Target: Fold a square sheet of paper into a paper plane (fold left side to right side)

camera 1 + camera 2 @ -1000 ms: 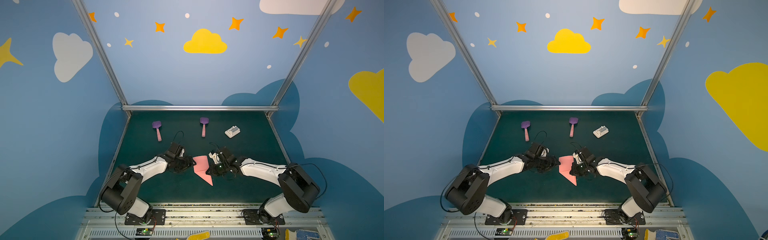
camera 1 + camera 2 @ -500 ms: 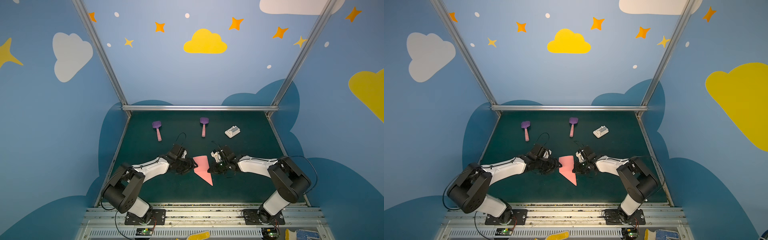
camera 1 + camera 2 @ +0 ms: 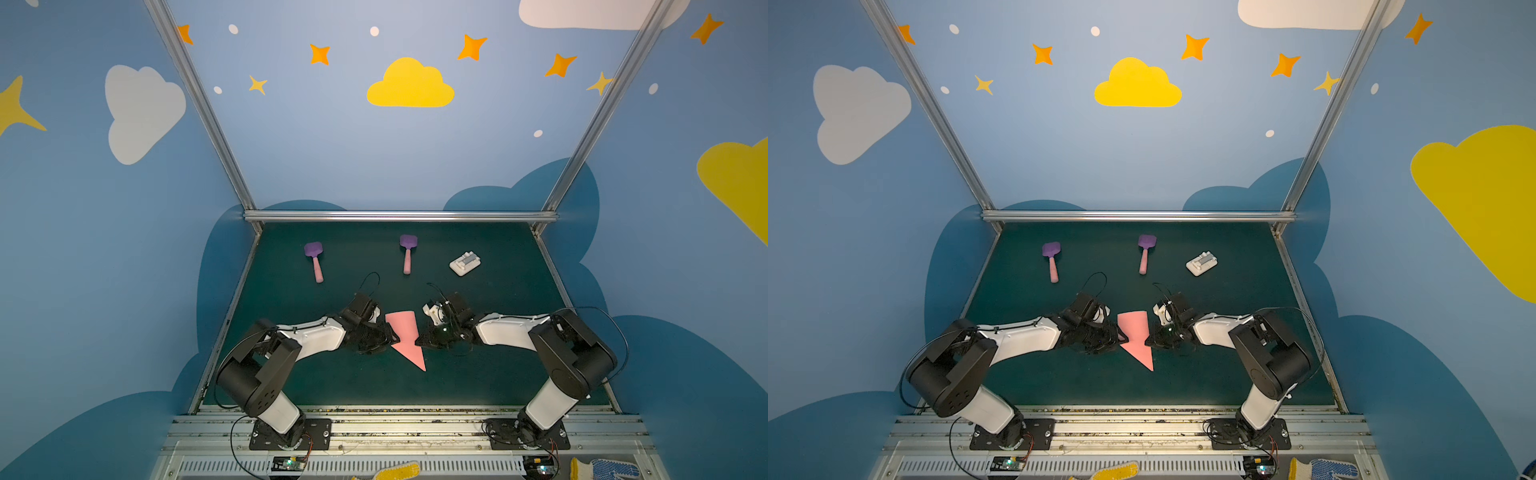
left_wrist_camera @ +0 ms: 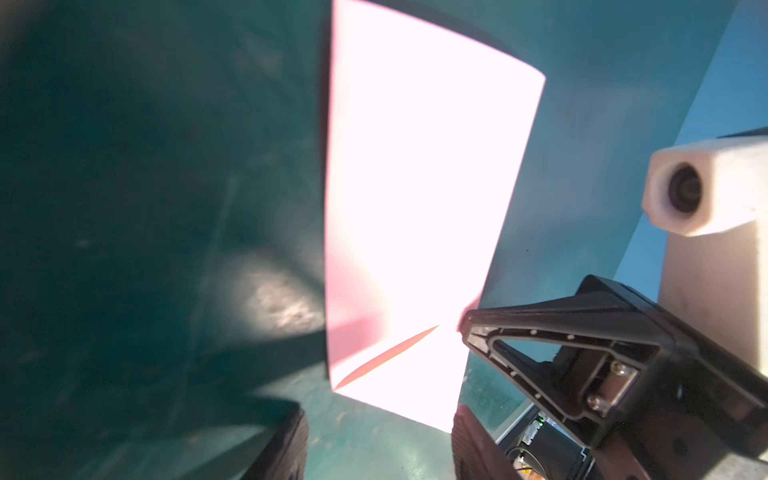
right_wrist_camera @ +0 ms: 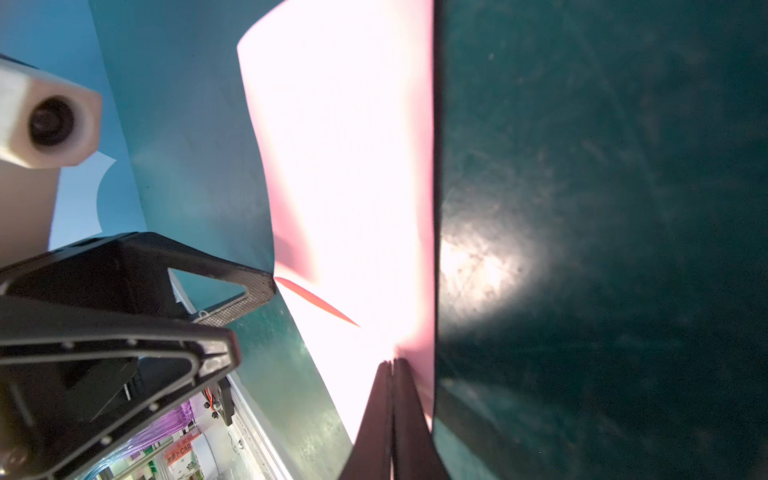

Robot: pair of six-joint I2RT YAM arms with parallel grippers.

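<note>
The salmon-pink square sheet of paper [image 3: 405, 332] [image 3: 1136, 332] lies on the green mat near the front, creased into a narrow paper plane shape with its point toward the front edge. My left gripper [image 3: 390, 338] [image 3: 1121, 336] sits at the paper's left edge. Its jaws are open in the left wrist view [image 4: 378, 415], astride a corner of the paper [image 4: 415, 187]. My right gripper [image 3: 419, 341] [image 3: 1148, 341] is at the right edge. It is shut [image 5: 392, 363], with its tips resting on the paper [image 5: 345, 166]. A small flap stands slightly raised near the left fingers.
Two purple spatulas with pink handles [image 3: 316, 259] [image 3: 407, 251] lie behind the grippers. A small white block [image 3: 464, 262] sits at the back right. A metal rail [image 3: 399, 216] runs along the back of the mat.
The left jaws have narrowed and edged closer to the paper's left side. The right arm's elbow has swung inward while its shut tips stay at the right edge. The paper has not moved.
</note>
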